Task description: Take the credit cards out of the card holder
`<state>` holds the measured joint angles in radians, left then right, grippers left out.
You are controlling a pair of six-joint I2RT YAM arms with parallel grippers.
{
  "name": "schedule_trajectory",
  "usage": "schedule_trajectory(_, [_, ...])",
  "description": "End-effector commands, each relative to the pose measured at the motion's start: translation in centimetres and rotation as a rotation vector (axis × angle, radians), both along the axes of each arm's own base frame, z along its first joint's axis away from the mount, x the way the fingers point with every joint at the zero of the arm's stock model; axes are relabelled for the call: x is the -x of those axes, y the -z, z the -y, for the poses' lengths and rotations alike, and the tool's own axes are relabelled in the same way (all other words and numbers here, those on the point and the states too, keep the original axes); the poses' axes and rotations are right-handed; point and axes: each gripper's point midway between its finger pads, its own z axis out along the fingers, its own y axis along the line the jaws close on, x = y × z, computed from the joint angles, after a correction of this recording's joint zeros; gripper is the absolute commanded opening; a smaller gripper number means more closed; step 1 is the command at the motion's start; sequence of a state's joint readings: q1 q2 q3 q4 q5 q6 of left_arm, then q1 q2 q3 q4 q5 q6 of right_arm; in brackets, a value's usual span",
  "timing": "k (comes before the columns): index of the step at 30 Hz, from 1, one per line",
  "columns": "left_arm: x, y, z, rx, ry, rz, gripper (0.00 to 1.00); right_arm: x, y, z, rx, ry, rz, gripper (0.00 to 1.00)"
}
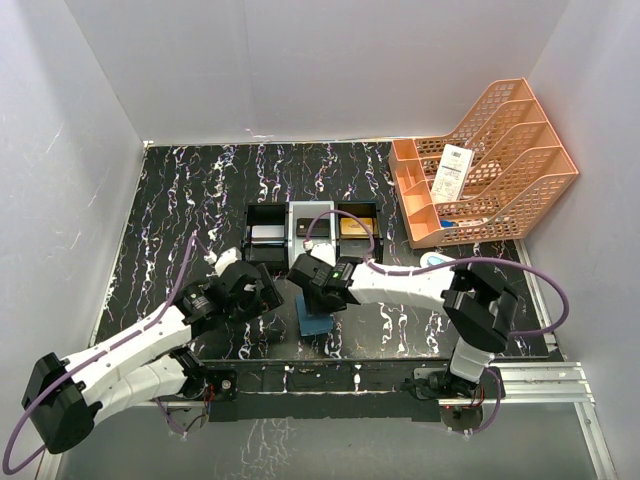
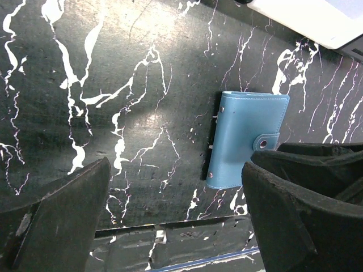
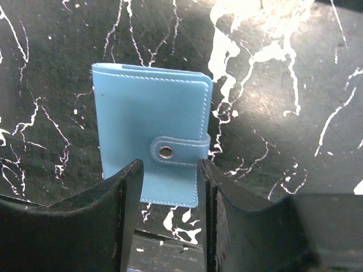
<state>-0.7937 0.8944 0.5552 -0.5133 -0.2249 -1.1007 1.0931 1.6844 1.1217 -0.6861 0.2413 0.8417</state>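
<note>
One card holder (image 3: 150, 130); one tray (image 1: 290, 215); one orange rack (image 1: 545, 165)

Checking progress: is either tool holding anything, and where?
Nothing visibly: left tool open, empty; right tool half-open over the card holder, at the edge below its snap.

Figure: White walls (image 1: 300, 70) enclosing a black tabletop (image 1: 200, 200) veined with white, evenly lit; metal rail (image 1: 545, 378) along the near edge.
</note>
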Motion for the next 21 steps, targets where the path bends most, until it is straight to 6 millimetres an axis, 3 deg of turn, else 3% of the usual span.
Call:
schedule_trajectory(1, [-0.2, -0.3, 0.7, 0.014, 0.036, -0.002, 0.99, -1.3, -1.4, -1.6, -0.013, -0.019, 0.051, 0.4])
schedule_trajectory(7, [-0.1, 0.1, 0.5, -0.001, 0.023, -0.022, 0.99, -1.6, -1.2, -1.5, 0.013, -0.006, 0.058, 0.39])
schedule_trajectory(10, [-0.1, 0.2, 0.6, 0.001, 0.029, -0.023, 0.99, -1.4, 0.9, -0.9, 0.074, -0.004, 0.028, 0.32])
schedule_trajectory(14, [0.1, 0.6, 1.0, 0.0, 0.059, -0.037, 0.98, -1.0, 2.4, 0.2, 0.122, 0.013, 0.011, 0.31])
schedule_trajectory(21, [0.5, 1.2, 2.9, 0.041, 0.146, -0.072, 0.98, -0.5, 2.7, 0.5, 0.089, 0.015, 0.004, 0.19])
